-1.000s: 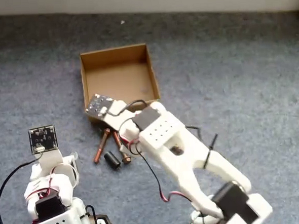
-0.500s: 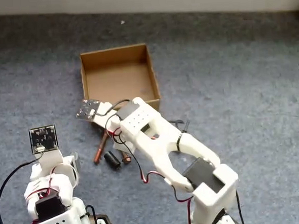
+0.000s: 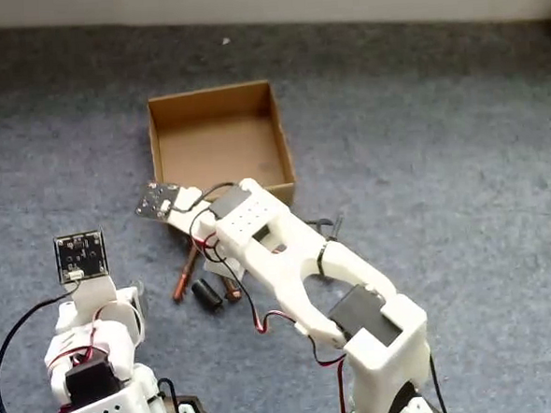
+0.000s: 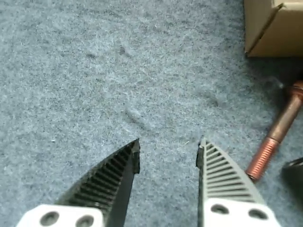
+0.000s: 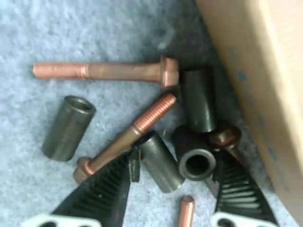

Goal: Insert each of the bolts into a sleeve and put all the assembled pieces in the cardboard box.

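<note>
Grey carpet (image 3: 441,159) | cardboard box (image 3: 218,149) (open top) | bolts (image 5: 102,71), sleeves (image 5: 67,127) just outside

The bolts (image 5: 102,72) are coppery metal, sleeves (image 5: 67,127) dull dark metal, box (image 3: 217,144) matt cardboard, carpet (image 4: 94,71) fuzzy.

High view: overhead, far. Wrist views: close, facing carpet (image 3: 441,159) (all share cardboard box (image 3: 217,135)).
</note>
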